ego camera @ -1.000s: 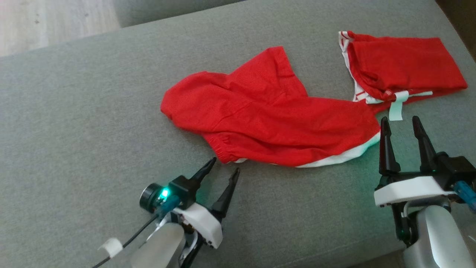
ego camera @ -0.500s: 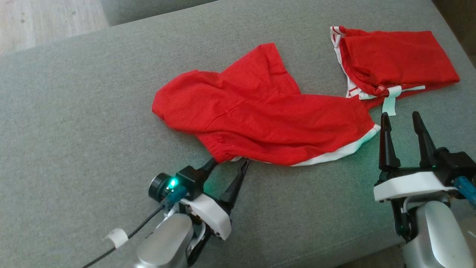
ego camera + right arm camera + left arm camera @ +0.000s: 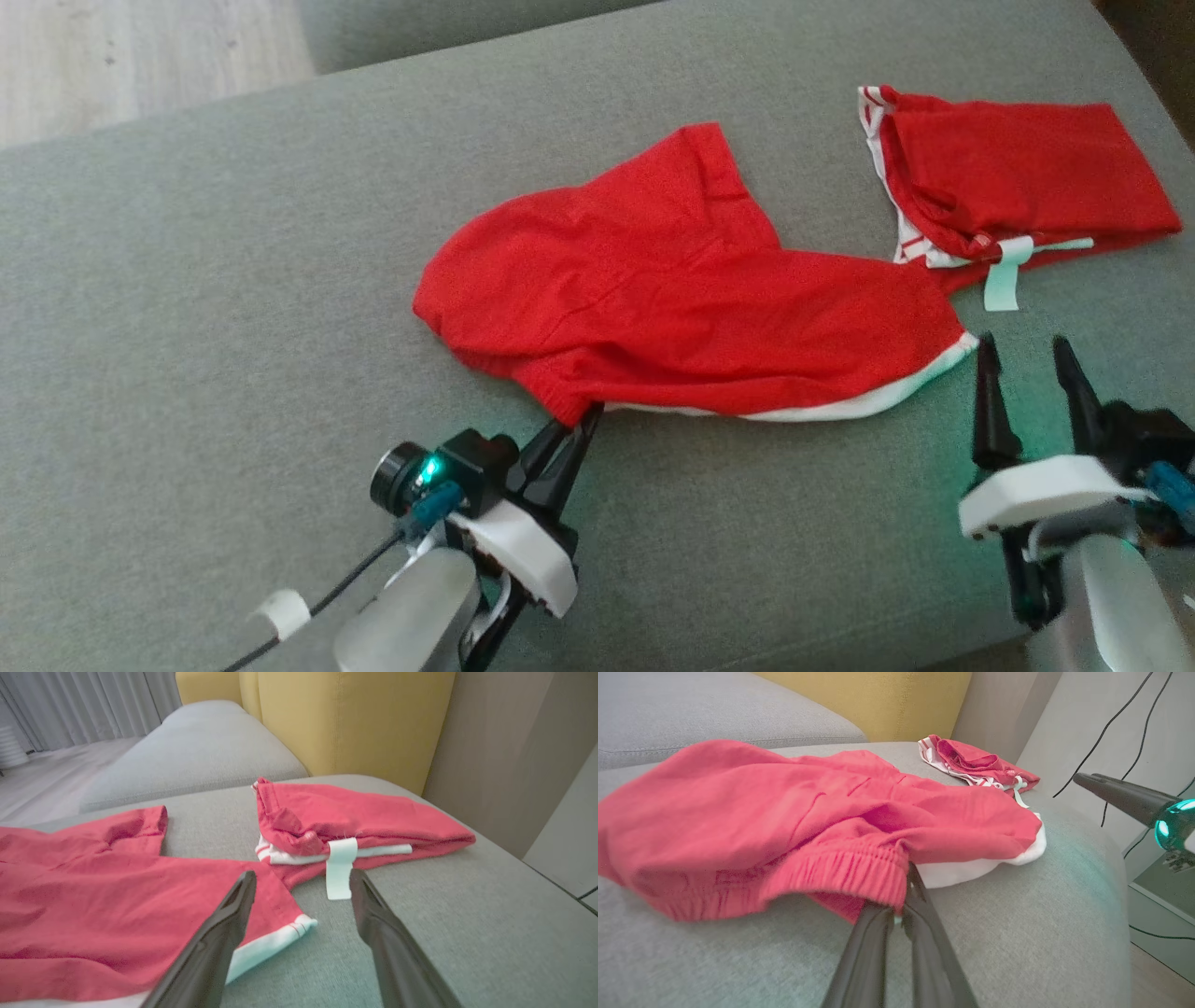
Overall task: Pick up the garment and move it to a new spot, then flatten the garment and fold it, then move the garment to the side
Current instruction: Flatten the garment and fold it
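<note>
Garment (image 3: 691,317) lies spread on the grey cushion (image 3: 233,308), its elastic hem pinched in the closed jaws of the left gripper (image 3: 586,418); jaws of the right gripper (image 3: 1022,343) stand parted, just short of its white edge.

A home living room: grey sofa seat (image 3: 187,280), yellow backrest (image 3: 345,718), pale curtains (image 3: 93,704), wood floor (image 3: 140,56).

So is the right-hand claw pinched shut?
No, the right gripper has its two dark fingers standing well apart over the grey cushion, next to the white hem of the garment.
</note>
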Robot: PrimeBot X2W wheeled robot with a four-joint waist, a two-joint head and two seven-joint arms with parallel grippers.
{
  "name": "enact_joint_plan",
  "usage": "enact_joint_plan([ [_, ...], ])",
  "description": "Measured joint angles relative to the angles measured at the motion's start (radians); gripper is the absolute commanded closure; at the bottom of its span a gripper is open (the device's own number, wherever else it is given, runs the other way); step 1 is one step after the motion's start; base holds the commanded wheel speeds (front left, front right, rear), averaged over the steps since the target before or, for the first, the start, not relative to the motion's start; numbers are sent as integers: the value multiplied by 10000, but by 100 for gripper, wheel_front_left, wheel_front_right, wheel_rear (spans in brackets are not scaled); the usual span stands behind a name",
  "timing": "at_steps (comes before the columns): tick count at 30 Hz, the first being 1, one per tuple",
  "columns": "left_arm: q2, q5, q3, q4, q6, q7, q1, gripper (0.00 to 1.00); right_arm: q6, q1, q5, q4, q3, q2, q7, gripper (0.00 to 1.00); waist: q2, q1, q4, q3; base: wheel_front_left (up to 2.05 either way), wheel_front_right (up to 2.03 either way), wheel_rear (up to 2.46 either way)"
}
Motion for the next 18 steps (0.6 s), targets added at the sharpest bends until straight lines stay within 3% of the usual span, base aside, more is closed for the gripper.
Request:
enact_joint_plan([
  [5,182,136,-105,-98,0,0,279,100,0,0,-242,934,-759,0,399,0,0,-1,255,-250,0,0,0],
  [10,502,188,-548,-138,0,0,277,100,0,-174,-130,2052,-878,2,625,0,0,-1,515,-399,0,0,0],
  [18,980,-226,-2098,59,0,88,69,100,0,-1041,-203,3795,-859,2,786,0,0,-1,767,-484,0,0,0],
])
